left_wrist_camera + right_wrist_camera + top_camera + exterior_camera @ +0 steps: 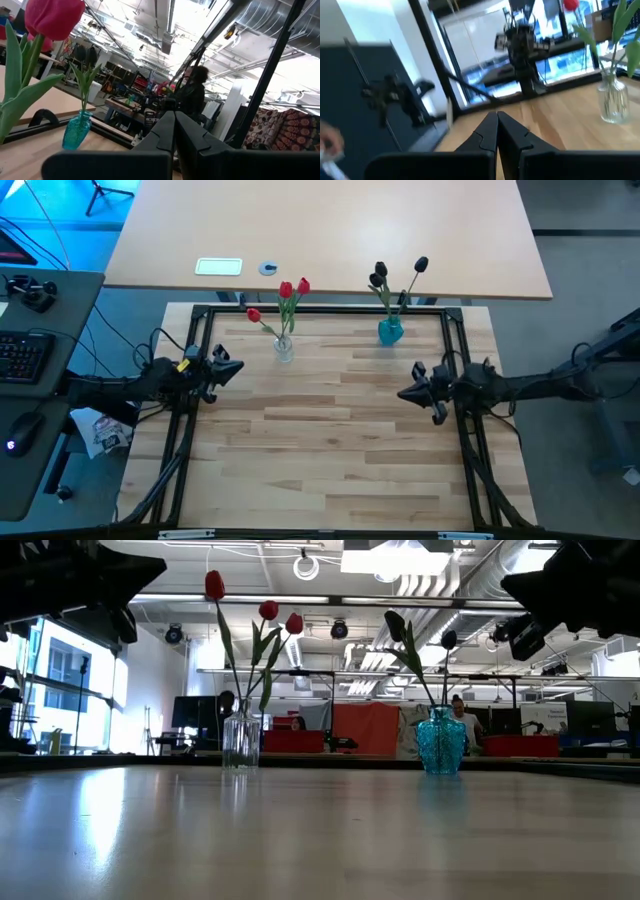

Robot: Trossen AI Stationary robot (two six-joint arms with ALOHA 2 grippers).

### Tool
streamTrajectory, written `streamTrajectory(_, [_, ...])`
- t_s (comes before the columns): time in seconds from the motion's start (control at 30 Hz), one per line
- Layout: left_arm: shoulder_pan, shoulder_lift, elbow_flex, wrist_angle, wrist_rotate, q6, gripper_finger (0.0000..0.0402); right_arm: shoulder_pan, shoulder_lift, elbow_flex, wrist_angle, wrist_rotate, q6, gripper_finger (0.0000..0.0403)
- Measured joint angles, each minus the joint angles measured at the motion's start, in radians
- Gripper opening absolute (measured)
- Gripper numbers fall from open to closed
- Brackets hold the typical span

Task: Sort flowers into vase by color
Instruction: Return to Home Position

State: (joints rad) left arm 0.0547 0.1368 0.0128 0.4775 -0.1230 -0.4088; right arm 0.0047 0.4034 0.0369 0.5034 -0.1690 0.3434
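My left fingers [172, 125] and right fingers [496, 127] are pressed together, hovering at opposite sides of the table [330, 450]. Red flowers [287, 290] stand in the clear vase [284, 348], black flowers [380, 275] in the blue vase [390, 331].

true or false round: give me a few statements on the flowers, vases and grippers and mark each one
1. The red flowers all stand in the transparent vase. True.
2. The black flowers stand in the blue vase. True.
3. One red flower lies flat on the table. False: no flower lies on the table; every one shown is in a vase.
4. The left gripper grips a flower stem. False: the left gripper is shut on nothing and sits clear of both vases, at the table's left side.
5. The right gripper is shut and empty, at the table's right side. True.
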Motion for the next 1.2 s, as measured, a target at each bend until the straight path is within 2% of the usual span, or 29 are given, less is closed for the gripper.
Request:
streamTrajectory(0.27, [0.000, 0.000, 0.000, -0.021, 0.001, 0.000, 0.0000, 0.023, -0.024, -0.001, -0.318, 0.006, -0.189, 0.0000])
streamTrajectory(0.5, [0.000, 0.000, 0.000, -0.021, 0.001, 0.000, 0.0000, 0.023, -0.024, -0.001, -0.538, 0.007, -0.187, 0.0000])
streamTrajectory(0.57, [0.000, 0.000, 0.000, -0.021, 0.001, 0.000, 0.0000, 0.030, -0.040, -0.001, -0.540, 0.022, -0.187, 0.0000])
streamTrajectory(0.93, [0.000, 0.000, 0.000, -0.037, 0.001, 0.000, 0.0001, 0.035, -0.403, -0.001, -0.535, 0.027, -0.187, 0.0000])
streamTrajectory(1.07, [0.000, 0.002, 0.000, -0.051, 0.000, 0.000, 0.0001, 0.035, -0.403, -0.003, -0.462, 0.019, -0.187, 0.0000])
streamTrajectory(1.2, [-0.001, 0.003, 0.001, -0.068, 0.001, 0.000, 0.0001, 0.035, -0.403, -0.003, -0.465, 0.016, -0.188, 0.0000])
